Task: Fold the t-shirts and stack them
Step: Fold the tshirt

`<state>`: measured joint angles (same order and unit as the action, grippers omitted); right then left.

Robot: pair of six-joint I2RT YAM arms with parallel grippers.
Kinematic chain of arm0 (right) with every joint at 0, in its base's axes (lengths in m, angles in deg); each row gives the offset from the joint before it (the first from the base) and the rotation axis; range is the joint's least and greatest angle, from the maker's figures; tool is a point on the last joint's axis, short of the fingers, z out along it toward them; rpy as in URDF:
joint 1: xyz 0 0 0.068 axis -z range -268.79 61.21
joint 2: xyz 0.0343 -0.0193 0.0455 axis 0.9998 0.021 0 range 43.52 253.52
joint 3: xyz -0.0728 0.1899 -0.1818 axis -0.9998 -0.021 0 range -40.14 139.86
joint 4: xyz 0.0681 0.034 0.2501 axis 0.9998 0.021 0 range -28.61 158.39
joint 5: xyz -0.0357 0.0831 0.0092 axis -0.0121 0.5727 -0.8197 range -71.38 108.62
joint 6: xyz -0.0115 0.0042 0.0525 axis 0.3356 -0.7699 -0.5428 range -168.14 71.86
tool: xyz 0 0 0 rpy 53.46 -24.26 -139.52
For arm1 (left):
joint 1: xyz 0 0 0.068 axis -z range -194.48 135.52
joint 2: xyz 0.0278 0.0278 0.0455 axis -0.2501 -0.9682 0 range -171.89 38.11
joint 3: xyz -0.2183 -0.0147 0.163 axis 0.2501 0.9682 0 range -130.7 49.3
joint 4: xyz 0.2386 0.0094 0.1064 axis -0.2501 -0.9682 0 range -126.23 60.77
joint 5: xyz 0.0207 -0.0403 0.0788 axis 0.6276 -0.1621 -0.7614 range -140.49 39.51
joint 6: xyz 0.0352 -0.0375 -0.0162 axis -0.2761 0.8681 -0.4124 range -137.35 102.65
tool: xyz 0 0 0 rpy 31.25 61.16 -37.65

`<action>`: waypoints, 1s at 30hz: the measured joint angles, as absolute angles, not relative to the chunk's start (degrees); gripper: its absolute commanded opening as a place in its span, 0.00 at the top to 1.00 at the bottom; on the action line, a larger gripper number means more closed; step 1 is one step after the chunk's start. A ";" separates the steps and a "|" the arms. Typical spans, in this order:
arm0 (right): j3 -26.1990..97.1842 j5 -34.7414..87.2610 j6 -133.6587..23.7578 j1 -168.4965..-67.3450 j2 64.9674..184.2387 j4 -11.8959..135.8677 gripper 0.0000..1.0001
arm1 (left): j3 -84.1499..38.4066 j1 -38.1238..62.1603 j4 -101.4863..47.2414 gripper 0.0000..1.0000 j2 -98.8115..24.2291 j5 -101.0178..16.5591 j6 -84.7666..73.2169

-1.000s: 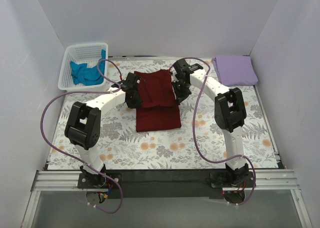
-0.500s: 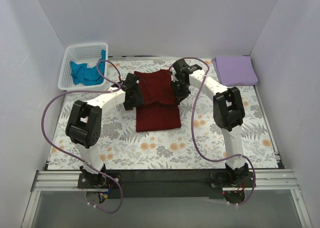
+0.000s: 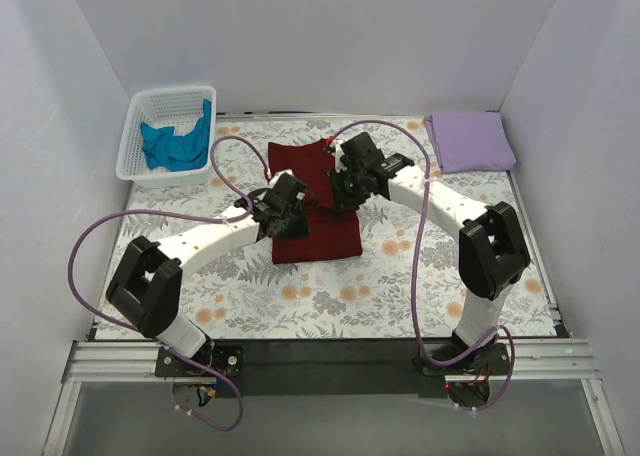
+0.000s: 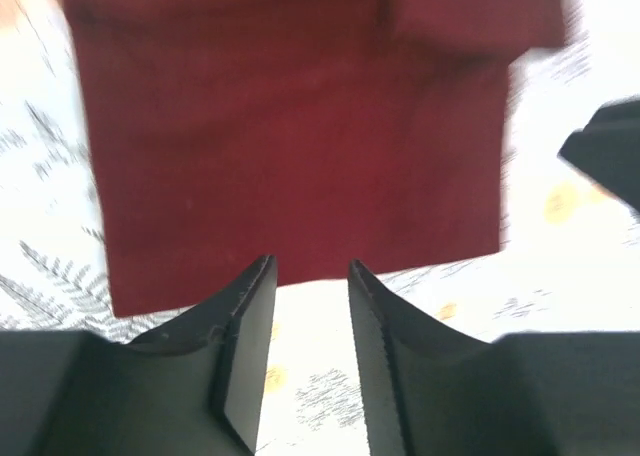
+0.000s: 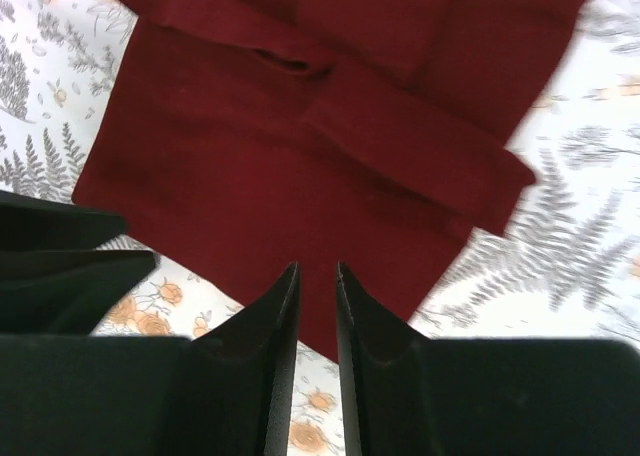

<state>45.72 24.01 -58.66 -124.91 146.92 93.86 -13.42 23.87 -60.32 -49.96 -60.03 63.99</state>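
The dark maroon t-shirt [image 3: 322, 238] lies partly folded on the floral cloth at the centre; it shows flat in the left wrist view [image 4: 300, 126] and with a folded flap in the right wrist view [image 5: 300, 146]. My left gripper [image 3: 288, 214] hovers over its left part, open and empty [image 4: 310, 266]. My right gripper [image 3: 346, 186] hovers over its right part, its fingers a little apart and empty [image 5: 317, 268]. The teal t-shirt [image 3: 175, 146] lies crumpled in the white basket [image 3: 134, 136]. The lavender t-shirt [image 3: 470, 141] lies folded at the back right.
The floral-print cloth [image 3: 420, 266] covers the table. White walls stand on three sides. Purple cables loop from both arms over the cloth. The two arms reach inward and nearly meet over the maroon shirt.
Both grippers have left the maroon shirt's side edges and moved inward over it. The left arm has swung right and nearer. The shirt's upper part lies about as before.
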 measured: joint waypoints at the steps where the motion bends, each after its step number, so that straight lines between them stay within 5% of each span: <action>1: 44.65 24.79 -58.94 -125.55 147.27 92.11 0.75 | -12.48 24.41 -60.27 0.70 -50.90 -59.64 64.45; 11: 41.48 29.32 -61.48 -126.68 157.17 83.67 0.77 | -4.37 25.57 -59.75 0.72 -54.92 -56.82 67.70; 20: 56.11 26.19 -60.78 -124.13 168.21 82.34 0.74 | 0.68 25.79 -58.96 0.72 -50.20 -55.62 69.47; 26: 59.73 30.45 -60.63 -118.11 166.39 79.59 0.72 | 1.79 25.88 -60.54 0.71 -48.08 -55.51 70.37; 30: 47.78 39.50 -62.44 -116.69 157.82 74.76 0.69 | 1.90 25.88 -60.34 0.71 -44.27 -55.53 71.16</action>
